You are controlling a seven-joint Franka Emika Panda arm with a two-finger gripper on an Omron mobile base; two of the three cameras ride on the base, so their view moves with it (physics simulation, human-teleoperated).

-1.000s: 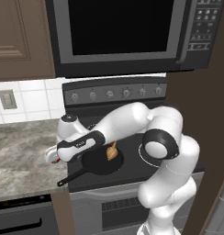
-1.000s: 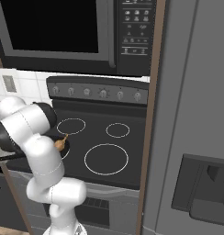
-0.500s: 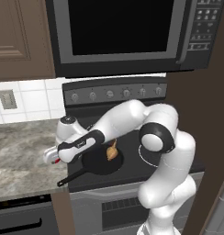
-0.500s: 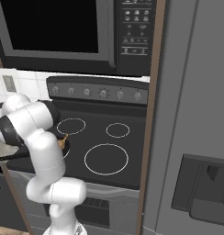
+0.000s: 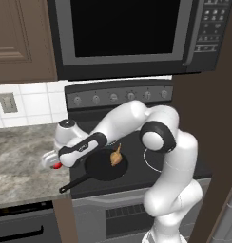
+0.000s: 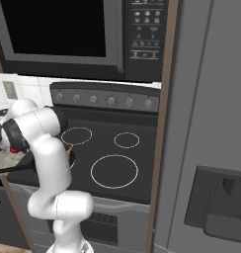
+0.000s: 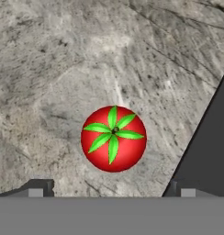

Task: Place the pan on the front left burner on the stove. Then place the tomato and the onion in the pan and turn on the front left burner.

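Right between the spread jaws sits 1 tomato (image 7: 114,138), red with a green stem star facing the hand camera, resting on the mottled grey stone counter (image 7: 63,64); the 2 dark fingertips (image 7: 38,188) stand well apart at either side of it and neither touches it, so the gripper (image 7: 111,192) is released and holds nothing. In the left base view the tomato shows as a small red patch (image 5: 56,165) just under the gripper (image 5: 51,160), which hangs low over the counter (image 5: 18,166) beside the stove's left edge. Off to the jaws' stove side lies 1 pan (image 5: 106,167), flat and black, on the stove (image 5: 151,142) at its front left, its long thin handle running out over the stove's front corner toward the counter. Inside the pan rests 1 onion (image 5: 116,157), tan with a pointed tip tilted upward. The pan covers the front left burner, so its ring cannot be made out; in the right base view 3 white rings are visible on the black glass: 1 large ring (image 6: 114,171) at the front right, 1 small ring (image 6: 127,140) at the back right, and 1 ring (image 6: 76,135) at the back left. Farther from the jaws, the dark back panel carries 6 round knobs (image 5: 113,97) in a row, and above it hangs 1 microwave (image 5: 122,33) with a dark door.
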